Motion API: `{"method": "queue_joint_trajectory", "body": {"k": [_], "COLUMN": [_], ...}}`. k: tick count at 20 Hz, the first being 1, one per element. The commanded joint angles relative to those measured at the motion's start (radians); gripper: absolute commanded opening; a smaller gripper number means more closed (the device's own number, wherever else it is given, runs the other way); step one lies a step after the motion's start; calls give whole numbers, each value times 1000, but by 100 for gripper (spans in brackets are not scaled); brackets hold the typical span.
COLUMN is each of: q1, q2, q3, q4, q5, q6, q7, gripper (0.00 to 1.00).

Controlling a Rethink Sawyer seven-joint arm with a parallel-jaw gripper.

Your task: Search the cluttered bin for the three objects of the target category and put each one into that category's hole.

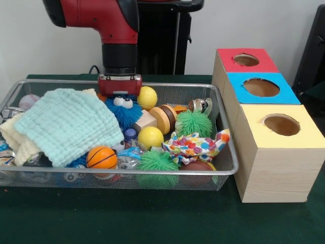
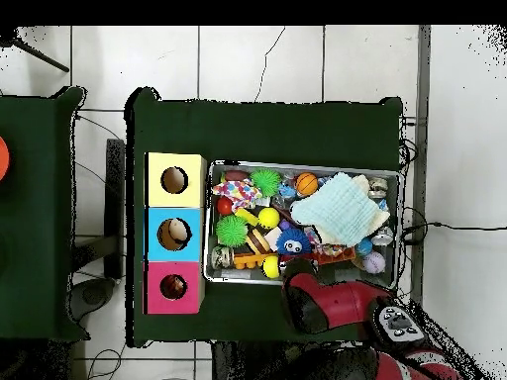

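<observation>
The wire mesh bin [image 1: 167, 172] is packed with toys and also shows in the overhead view [image 2: 302, 165]. My gripper [image 1: 120, 86] hangs low at the bin's far side, right behind a blue furry toy with googly eyes [image 1: 123, 110]; its tips are hidden. Two yellow balls [image 1: 147, 97] [image 1: 150, 137], two green spiky balls [image 1: 193, 123] [image 1: 158, 161], a small basketball [image 1: 101, 157] and a baseball [image 1: 29, 101] lie in the bin. Beside it stand three boxes with round holes in red [image 1: 246, 60], blue [image 1: 261, 87] and yellow [image 1: 281, 124] tops.
A mint green cloth [image 1: 66, 123] covers the bin's left half, and a colourful patterned cloth [image 1: 195, 146] lies at the front right. Wooden pieces [image 1: 161, 119] sit in the middle. In the overhead view the arm [image 2: 315, 297] reaches over the bin's lower edge.
</observation>
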Motion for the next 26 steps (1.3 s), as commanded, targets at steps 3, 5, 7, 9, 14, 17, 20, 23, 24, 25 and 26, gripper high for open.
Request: {"method": "queue_joint_trajectory", "body": {"k": [3, 5, 7, 9, 14, 17, 20, 23, 24, 25, 26], "q1": [-83, -68, -28, 53, 414, 537, 586, 597, 598, 597, 592], "q2": [52, 44, 23, -11, 9, 67, 78, 78, 81, 75, 77], "q3": [328, 322, 286, 206, -282, -502, -606, -633, -637, -637, -632], "q4": [-103, -102, -105, -131, -211, -162, -99, -74, -68, -62, -58], "q5": [74, 80, 71, 39, 169, 377, 521, 570, 580, 580, 578], "q6": [362, 368, 347, 301, 35, -130, -242, -292, -311, -314, -330], "q7": [1, 5, 18, 31, 159, 163, 135, 114, 109, 109, 108], "gripper": [100, 100, 100, 100, 100, 100, 100, 100, 100, 100, 100]}}
